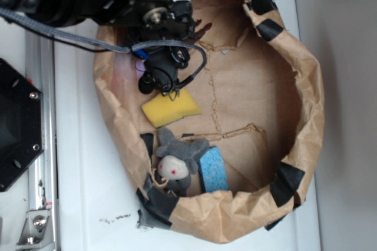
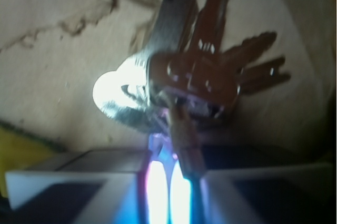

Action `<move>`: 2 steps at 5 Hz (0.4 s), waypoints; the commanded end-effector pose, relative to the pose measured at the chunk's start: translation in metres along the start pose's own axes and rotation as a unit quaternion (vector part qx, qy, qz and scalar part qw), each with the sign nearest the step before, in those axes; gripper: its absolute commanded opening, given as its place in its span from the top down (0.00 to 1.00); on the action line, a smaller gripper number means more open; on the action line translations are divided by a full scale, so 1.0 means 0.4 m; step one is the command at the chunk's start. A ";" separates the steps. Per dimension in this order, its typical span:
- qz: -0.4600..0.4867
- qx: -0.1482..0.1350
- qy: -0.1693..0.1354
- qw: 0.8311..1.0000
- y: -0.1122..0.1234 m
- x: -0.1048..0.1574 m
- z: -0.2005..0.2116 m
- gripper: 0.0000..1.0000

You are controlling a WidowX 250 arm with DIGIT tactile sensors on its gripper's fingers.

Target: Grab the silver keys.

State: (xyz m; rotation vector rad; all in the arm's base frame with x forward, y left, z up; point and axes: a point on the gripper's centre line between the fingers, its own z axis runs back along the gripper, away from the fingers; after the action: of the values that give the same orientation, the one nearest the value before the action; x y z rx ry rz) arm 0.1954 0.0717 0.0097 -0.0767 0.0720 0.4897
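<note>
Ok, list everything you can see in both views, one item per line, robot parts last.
paper bag: one, brown with black tape patches, open on the white surface.
sponge: one, yellow, inside the bag, just below the gripper.
stuffed toy: one, grey with pale face, near the bag's lower rim.
blue sponge: one, blue, touching the toy's right side.
silver keys: one bunch, shiny silver, fanned out, held at the fingers.
gripper: one, black body, pale fingers closed together on the keys.

The gripper (image 1: 166,89) is hanging inside the paper bag (image 1: 306,86) at ten o'clock. Its tip is near the yellow sponge (image 1: 171,109); a grey plush (image 1: 177,162) is lying at six.
</note>
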 end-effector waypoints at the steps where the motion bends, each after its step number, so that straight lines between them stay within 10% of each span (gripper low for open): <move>1: -0.052 -0.061 -0.046 0.996 0.007 -0.063 0.149 1.00; 2: -0.055 -0.073 -0.063 0.994 -0.127 -0.060 0.214 1.00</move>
State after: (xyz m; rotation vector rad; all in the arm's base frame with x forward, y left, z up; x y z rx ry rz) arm 0.1995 0.0192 0.0905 -0.1888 -0.0429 0.4032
